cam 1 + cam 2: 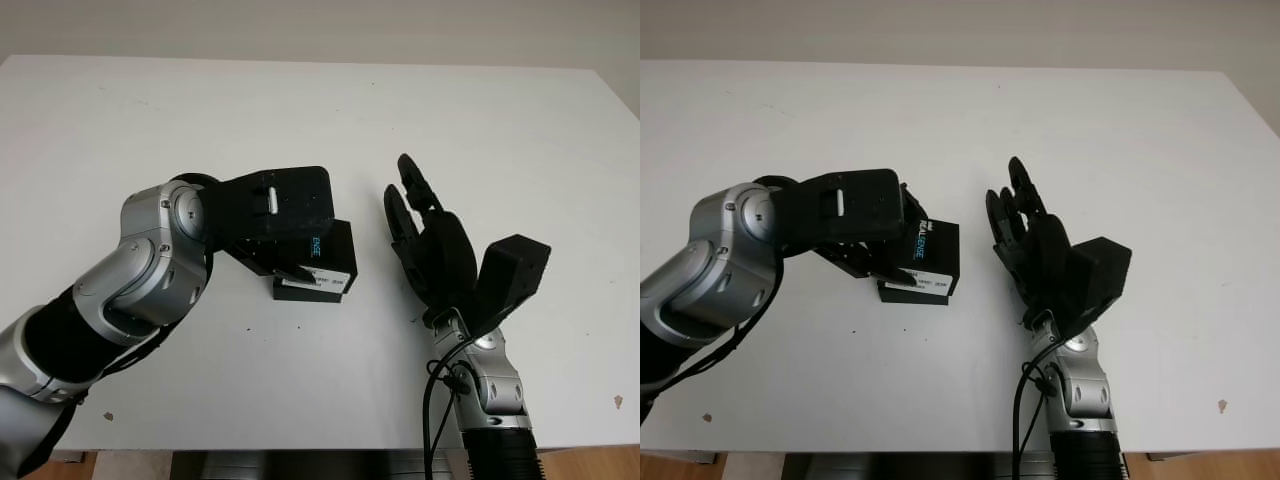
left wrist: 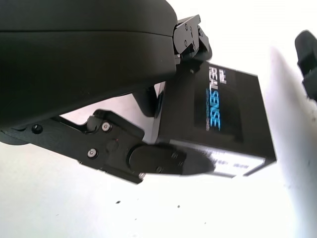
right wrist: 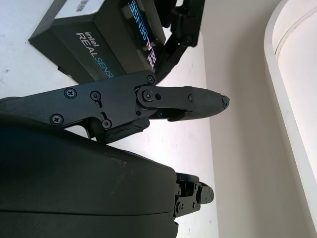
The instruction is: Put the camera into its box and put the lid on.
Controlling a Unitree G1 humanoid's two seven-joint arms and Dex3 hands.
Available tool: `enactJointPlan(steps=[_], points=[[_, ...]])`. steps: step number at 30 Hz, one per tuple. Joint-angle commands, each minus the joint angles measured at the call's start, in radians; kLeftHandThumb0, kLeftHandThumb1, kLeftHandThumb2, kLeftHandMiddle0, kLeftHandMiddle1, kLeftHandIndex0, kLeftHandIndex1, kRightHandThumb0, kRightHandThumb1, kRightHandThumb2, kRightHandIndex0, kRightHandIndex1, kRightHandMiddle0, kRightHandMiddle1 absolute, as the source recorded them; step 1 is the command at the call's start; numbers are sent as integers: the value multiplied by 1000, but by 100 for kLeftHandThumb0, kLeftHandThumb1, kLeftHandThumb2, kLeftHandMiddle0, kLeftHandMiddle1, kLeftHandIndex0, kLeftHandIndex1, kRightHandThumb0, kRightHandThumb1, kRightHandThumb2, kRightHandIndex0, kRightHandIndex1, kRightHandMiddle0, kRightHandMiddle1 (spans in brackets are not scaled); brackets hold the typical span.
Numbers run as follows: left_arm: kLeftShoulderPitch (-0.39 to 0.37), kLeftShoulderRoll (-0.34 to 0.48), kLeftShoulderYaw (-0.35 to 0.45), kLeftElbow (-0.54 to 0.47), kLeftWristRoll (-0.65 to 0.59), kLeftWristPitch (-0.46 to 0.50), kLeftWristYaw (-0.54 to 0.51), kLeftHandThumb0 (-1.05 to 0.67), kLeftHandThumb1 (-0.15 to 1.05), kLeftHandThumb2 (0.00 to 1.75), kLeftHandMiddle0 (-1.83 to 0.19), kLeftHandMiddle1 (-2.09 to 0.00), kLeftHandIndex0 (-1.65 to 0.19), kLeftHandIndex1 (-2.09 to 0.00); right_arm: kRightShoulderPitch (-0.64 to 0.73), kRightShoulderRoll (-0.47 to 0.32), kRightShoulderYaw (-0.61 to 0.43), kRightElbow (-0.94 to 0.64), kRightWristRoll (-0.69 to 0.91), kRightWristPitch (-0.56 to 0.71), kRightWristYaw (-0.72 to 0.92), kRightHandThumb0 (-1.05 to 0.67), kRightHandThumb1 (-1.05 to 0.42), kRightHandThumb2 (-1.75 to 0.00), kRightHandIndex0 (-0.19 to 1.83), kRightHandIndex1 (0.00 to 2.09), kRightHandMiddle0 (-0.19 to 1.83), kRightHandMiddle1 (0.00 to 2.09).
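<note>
A black box lid with blue lettering sits slightly askew over the black box base in the middle of the white table. My left hand comes over it from the left and is opening to let go of the lid, one finger along its white-labelled side and others at the opposite edge. My right hand is open just right of the box, palm toward it and apart from it. In the right wrist view one of its fingers points past the box.
The table's front edge runs close below both arms. A few small dark specks dot the tabletop near the front. A cable loops beside my right forearm.
</note>
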Motion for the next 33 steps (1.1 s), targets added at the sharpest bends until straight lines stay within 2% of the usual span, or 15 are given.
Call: enactJointPlan(steps=[1,4,13,17,21,25,29,33], points=[[-20,-4,-22,-31,-4,-17,-25,-62,105,40,19,-7,19,-4,6,5,1,4,2,-6,3,-56,-105,-36,0,5,4,5],[-17,9,-22,-35,-4,-35,-38,-62,105,40,19,-1,19,0,7,2,3,8,-1,-14,7,-57,-105,-36,0,5,4,5],[-29,30,-48,-24,19,-42,-77,-60,105,37,19,0,19,0,9,0,0,12,-2,-15,9,-57,-105,-36,0,5,4,5],[-8,46,-38,-26,40,-101,-71,-59,105,37,19,0,19,0,10,-3,-3,8,0,-9,10,-57,-105,-36,0,5,4,5],[16,85,-34,-24,78,-216,-73,-60,105,38,19,0,19,0,9,-7,-5,4,2,-1,14,-57,-105,-36,0,5,4,5],[79,129,11,-16,115,-422,-25,-65,105,43,19,0,19,0,9,-8,-5,0,1,5,13,-57,-105,-36,0,5,4,5],[142,195,92,32,164,-666,60,-76,105,60,19,0,19,0,8,-13,-5,-1,2,0,21,-58,-105,-36,0,5,4,5],[169,214,179,104,179,-747,74,-80,105,69,19,0,19,0,1,-26,-12,1,0,-12,32,-58,-105,-36,2,6,5,6]])
